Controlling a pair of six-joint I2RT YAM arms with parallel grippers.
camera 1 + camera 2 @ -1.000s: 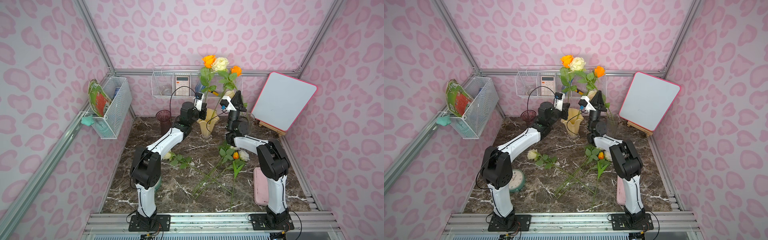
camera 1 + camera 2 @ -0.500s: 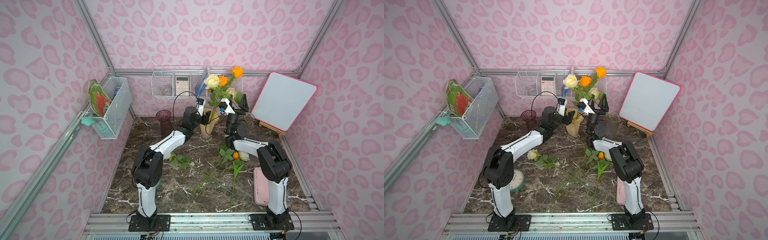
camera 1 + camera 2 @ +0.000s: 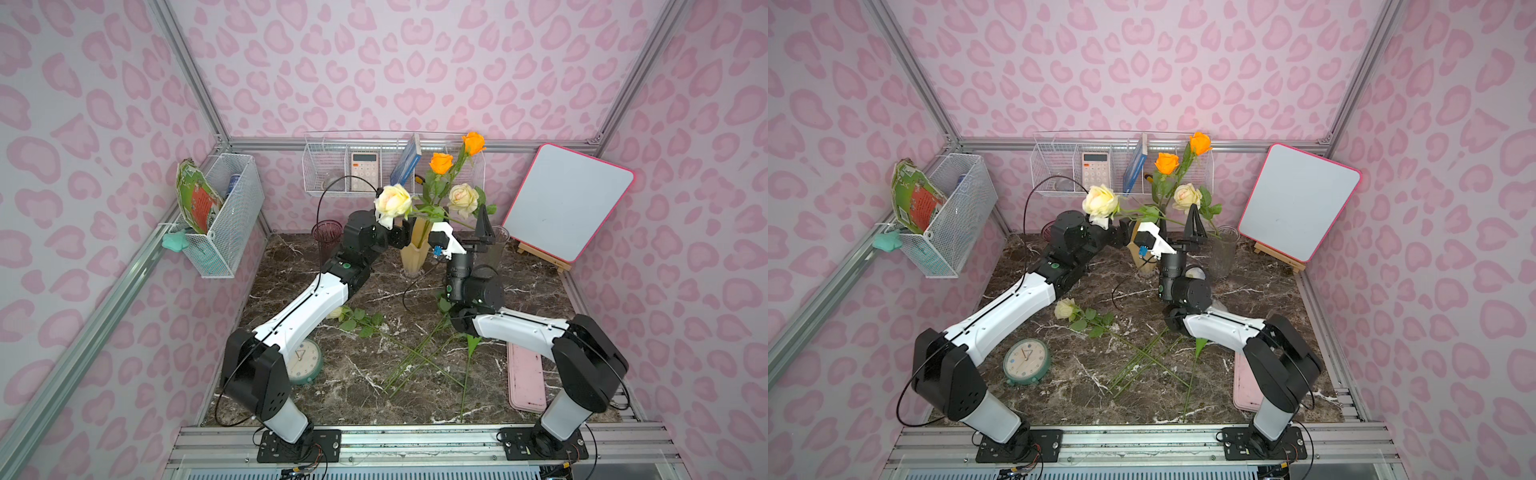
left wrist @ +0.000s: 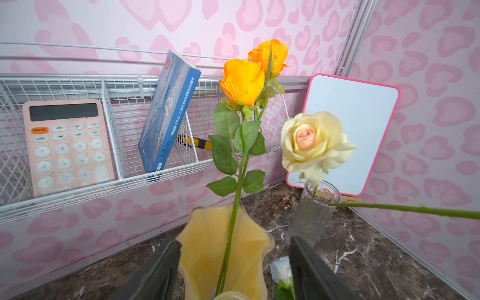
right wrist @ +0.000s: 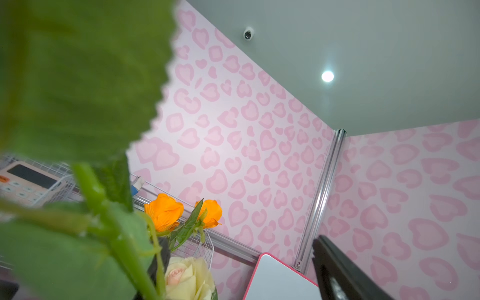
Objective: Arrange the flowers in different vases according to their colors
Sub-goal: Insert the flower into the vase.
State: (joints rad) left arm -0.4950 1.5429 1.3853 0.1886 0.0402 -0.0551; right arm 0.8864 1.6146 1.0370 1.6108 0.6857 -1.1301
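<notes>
Two orange roses [image 3: 441, 163] [image 4: 242, 81] stand in the creamy yellow vase [image 3: 415, 253] [image 4: 207, 249]. My left gripper [image 3: 401, 239] [image 4: 233, 272] is open, its jaws either side of that vase's rim. One cream rose [image 3: 462, 198] [image 4: 309, 141] stands in the clear vase [image 3: 496, 249] [image 4: 311, 215]. Another cream rose [image 3: 392, 199] leans far left from it, over my left wrist. My right gripper [image 3: 1177, 226] [image 5: 246, 275] points up, open, beside that stem. A cream rose [image 3: 1065, 309] and a white-bluish one [image 4: 281, 270] lie on the table. The purple vase [image 3: 327, 235] is empty.
Loose stems [image 3: 415, 357] cross the marble floor between the arms. A green clock [image 3: 305, 361] lies front left, a pink tray [image 3: 525, 374] front right. A whiteboard [image 3: 567, 199] leans at the back right. Wire baskets [image 3: 224, 220] [image 3: 332, 166] hang on the walls.
Both grippers came down with the flowers and opened, letting go of the stems. The orange roses dropped into the yellow vase; one cream rose tipped over to the left.
</notes>
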